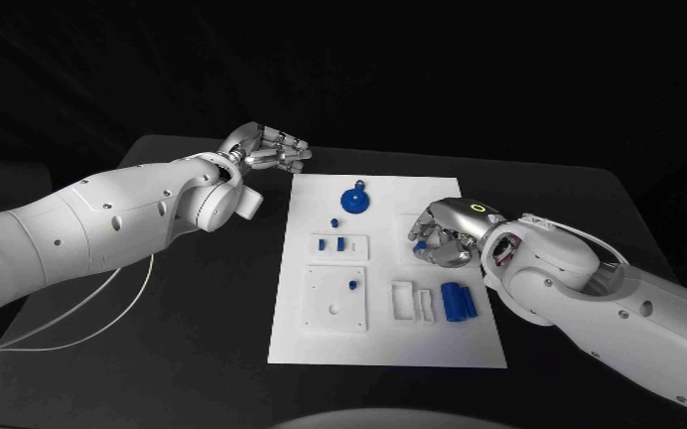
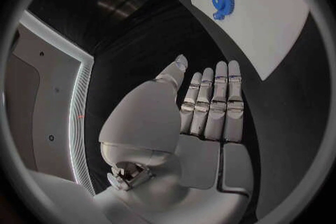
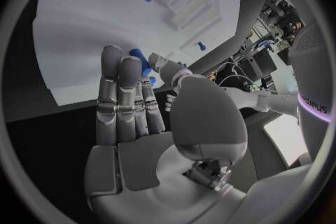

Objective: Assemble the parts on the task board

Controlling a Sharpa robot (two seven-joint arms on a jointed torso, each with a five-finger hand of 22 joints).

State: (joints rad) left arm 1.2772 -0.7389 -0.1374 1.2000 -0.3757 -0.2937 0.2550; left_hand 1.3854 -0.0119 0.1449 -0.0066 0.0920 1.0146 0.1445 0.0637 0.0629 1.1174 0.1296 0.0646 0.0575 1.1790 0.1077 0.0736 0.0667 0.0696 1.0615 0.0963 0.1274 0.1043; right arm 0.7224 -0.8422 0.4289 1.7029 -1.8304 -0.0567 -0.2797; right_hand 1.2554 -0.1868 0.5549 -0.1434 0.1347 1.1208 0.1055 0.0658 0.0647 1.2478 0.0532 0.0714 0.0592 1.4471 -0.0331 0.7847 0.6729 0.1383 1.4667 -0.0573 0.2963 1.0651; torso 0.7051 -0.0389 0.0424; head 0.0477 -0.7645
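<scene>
Right hand (image 1: 448, 230) sits over the right edge of the board (image 1: 384, 348), pinching a small blue peg (image 3: 140, 60) at its fingertips. Judgement: keep it upright, line up over its socket before lowering, no side load. Left hand (image 1: 266, 147) is off the board's far left corner, fingers straight, holding nothing. Blue gear (image 1: 355, 198) lies on the board's far end

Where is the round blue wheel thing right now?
The blue gear lies on the far part of the white task board in the head view, between the left hand and right hand; neither touches it.
</scene>
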